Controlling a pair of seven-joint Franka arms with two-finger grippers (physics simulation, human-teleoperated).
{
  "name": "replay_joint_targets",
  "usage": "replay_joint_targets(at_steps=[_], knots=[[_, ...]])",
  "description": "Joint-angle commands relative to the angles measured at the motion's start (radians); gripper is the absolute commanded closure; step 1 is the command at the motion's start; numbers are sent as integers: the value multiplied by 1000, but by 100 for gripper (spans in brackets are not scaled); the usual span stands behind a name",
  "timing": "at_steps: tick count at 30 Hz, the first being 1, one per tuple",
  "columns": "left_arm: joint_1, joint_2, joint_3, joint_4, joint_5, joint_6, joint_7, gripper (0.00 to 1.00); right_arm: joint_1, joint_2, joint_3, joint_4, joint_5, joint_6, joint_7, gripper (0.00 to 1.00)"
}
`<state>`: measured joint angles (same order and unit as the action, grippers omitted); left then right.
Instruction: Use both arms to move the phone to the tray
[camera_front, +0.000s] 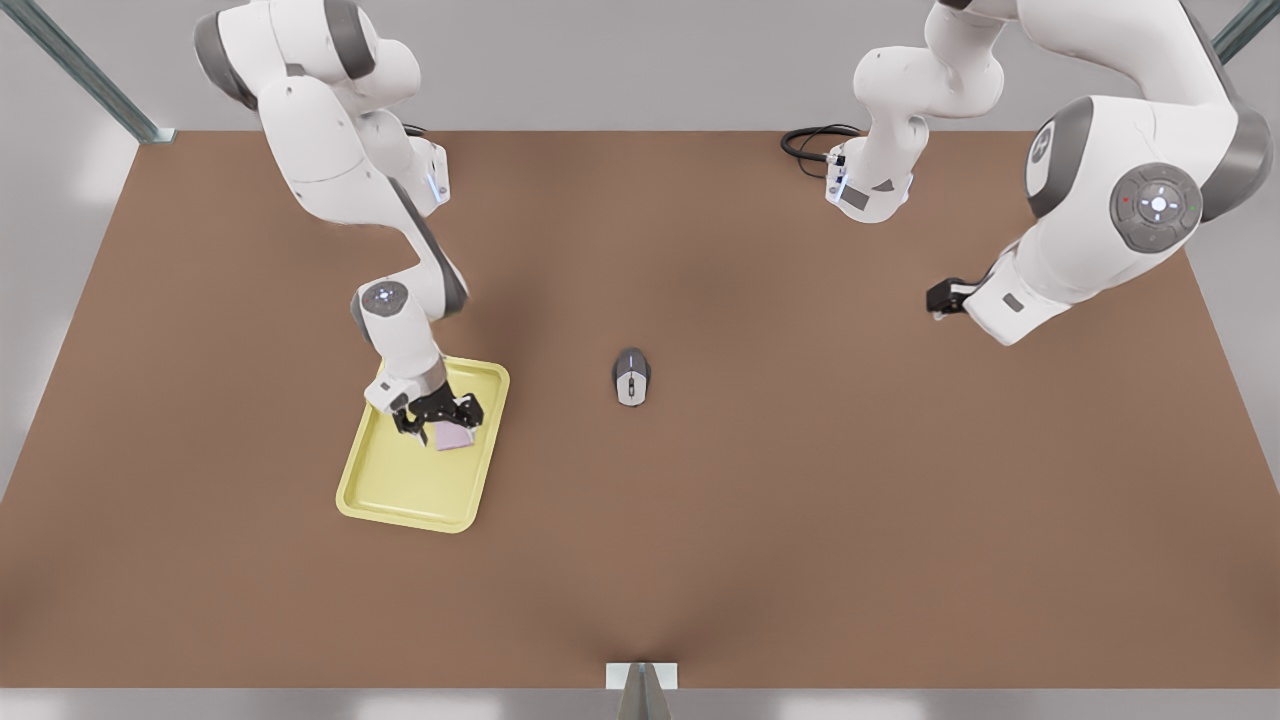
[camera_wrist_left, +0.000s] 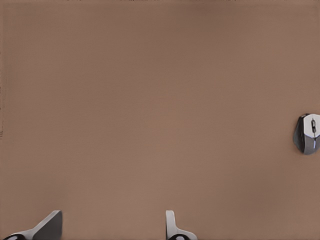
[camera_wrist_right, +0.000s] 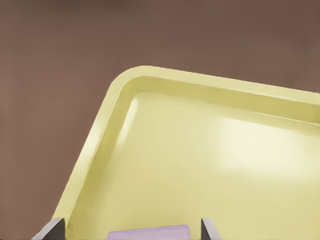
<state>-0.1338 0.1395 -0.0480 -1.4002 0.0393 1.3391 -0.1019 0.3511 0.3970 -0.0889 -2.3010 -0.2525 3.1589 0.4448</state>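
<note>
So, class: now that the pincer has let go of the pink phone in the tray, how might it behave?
Lying in the tray, the phone looks flat and stiff, so it probably won't roll. The tray looks glossy, so it might slide, but the raised rim should stop it.

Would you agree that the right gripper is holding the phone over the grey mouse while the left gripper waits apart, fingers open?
Not quite: the right gripper has let go of the phone, which lies in the tray, not over the mouse, as the front view shows. The left gripper does wait apart, open.

phone: small pale pink flat slab, lying on the tray floor, below the right gripper's open fingers.
tray: pale yellow, shallow, rounded corners, raised rim, directly beneath those fingers.
</note>
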Motion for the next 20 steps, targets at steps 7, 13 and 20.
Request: replay_joint_targets(at_steps=[7, 13, 20], knots=[[-1, -12, 0, 0, 5, -35, -51, 0, -113, -409, 40, 271, 222, -1178, -432, 0], [-1, -11, 0, -2, 5, -57, -51, 0, -422, -224, 196, 778, 207, -1608, -468, 0], [-1, 8, 0, 9, 7, -67, -51, 0, -377, -247, 198, 758, 211, -1547, -457, 0]])
